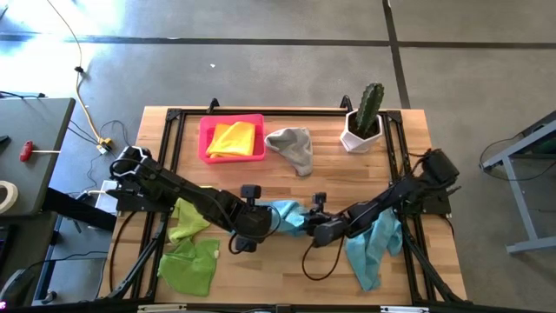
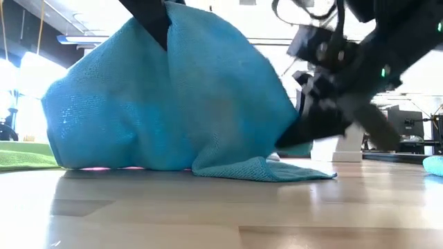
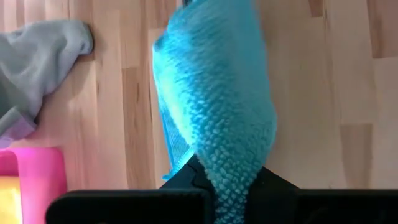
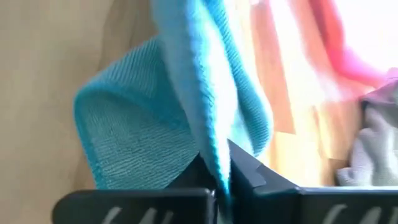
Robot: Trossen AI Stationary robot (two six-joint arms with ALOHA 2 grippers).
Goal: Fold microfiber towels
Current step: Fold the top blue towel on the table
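Observation:
A light blue towel point(image 1: 288, 213) hangs bunched between my two grippers at the table's middle; in the low view point(image 2: 173, 104) it stands up like a tent, with its lower edge point(image 2: 263, 169) on the table. My left gripper point(image 1: 262, 217) and my right gripper point(image 1: 313, 223) are both shut on it, one at each side. A second light blue towel point(image 1: 373, 248) lies under the right arm. A lime towel point(image 1: 187, 217) and a green towel point(image 1: 191, 265) lie at the near left. A grey towel point(image 1: 291, 146) lies at the far middle. A yellow towel point(image 1: 233, 137) lies in the pink tray point(image 1: 207, 143). My left gripper pinches a bunched fold of the light blue towel point(image 3: 227, 180) between its two fingers, at the towel's left side. The towel is raised there and drapes away from the fingers. My right gripper pinches a gathered edge of the same towel point(image 4: 214, 162) between its two fingers, at the towel's right side. The cloth hangs slack from the hold, and its lower part lies on the table.
A cactus in a white pot point(image 1: 363, 122) stands at the far right. A black frame point(image 1: 174, 122) runs around the tabletop. Bare wood point(image 1: 278, 269) shows at the near middle.

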